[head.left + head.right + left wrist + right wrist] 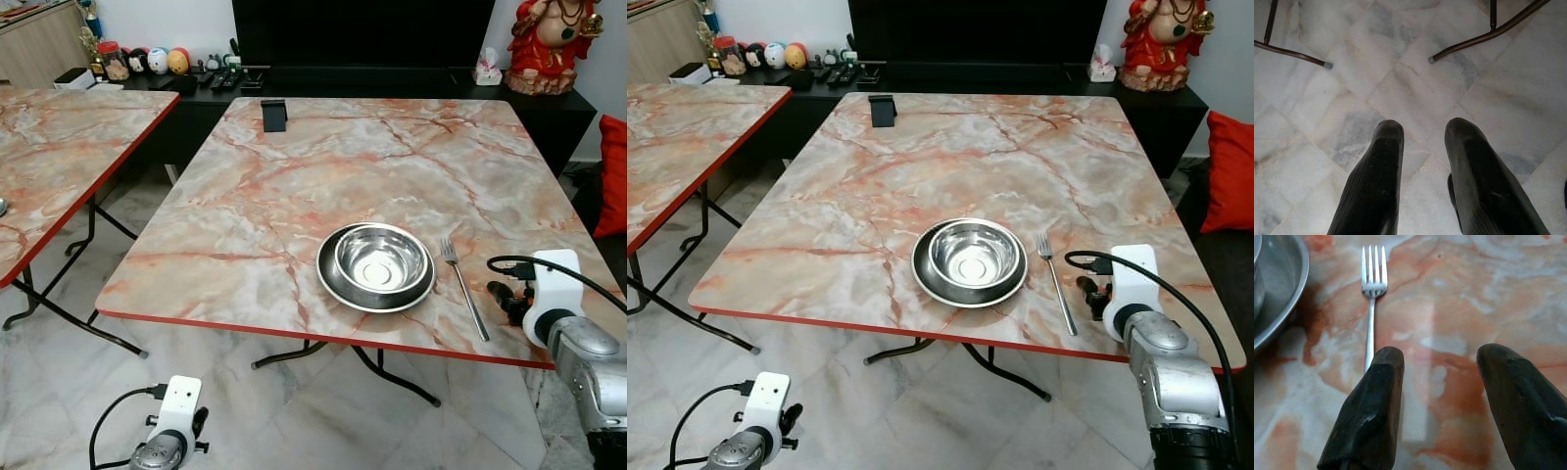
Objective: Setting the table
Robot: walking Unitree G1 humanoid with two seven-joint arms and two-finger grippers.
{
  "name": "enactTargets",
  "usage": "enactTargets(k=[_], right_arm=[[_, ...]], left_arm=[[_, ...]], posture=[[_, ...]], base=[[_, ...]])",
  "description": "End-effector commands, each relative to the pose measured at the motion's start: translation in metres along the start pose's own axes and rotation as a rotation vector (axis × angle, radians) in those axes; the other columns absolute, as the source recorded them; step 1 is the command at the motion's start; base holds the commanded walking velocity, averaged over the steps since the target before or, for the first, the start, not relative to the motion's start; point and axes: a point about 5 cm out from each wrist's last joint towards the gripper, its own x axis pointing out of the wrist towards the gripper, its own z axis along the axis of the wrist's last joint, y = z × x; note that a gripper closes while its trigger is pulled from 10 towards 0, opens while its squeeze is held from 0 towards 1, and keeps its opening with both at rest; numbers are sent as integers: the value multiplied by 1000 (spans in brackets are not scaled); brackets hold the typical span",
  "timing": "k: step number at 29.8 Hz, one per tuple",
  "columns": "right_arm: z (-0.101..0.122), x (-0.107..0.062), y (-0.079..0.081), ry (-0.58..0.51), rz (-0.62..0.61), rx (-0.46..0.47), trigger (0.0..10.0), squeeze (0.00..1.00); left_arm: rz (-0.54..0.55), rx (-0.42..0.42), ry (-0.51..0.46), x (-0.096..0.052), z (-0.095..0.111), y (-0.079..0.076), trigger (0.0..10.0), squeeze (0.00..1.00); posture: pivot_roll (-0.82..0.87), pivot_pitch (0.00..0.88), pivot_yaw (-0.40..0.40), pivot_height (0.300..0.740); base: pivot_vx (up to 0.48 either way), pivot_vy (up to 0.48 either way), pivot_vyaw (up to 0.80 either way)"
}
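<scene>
Cutlery is lying where a diner would reach for it: the fork (463, 287) is resting flat on the surface (323, 166) near its front edge, just beside the right rim of the plate (375, 266), tines pointing toward the far edge. A steel bowl (381, 259) is sitting inside the plate, so the setting looks largely arranged. The right gripper (1440, 396) is hovering over the surface just to the right of the fork's handle, fingers spread apart and holding nothing; judging by that, it is either letting go of the fork or about to nudge it straight. The fork is looking slim and shiny, with four tines and a long, thin handle slanting slightly toward the front right corner. The left gripper (1425, 171) is hanging idle above the floor (1400, 78), fingers parted and empty.
</scene>
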Motion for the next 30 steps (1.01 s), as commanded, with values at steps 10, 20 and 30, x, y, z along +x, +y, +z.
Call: enactTargets(k=[10,20,30], right_arm=[[-6,-4,0,38,14,-48,10000,0],[-10,-6,0,64,26,-77,10000,0],[-12,-8,-1,81,24,-103,10000,0]], left_arm=[[-4,31,20,0,-2,2,10000,0],[-5,31,17,0,-1,1,10000,0],[-8,32,8,1,1,1,10000,0]], posture=[[-29,0,40,740],[-34,0,41,740],[-32,0,40,740]], base=[[0,0,0],[0,0,0],[0,0,0]])
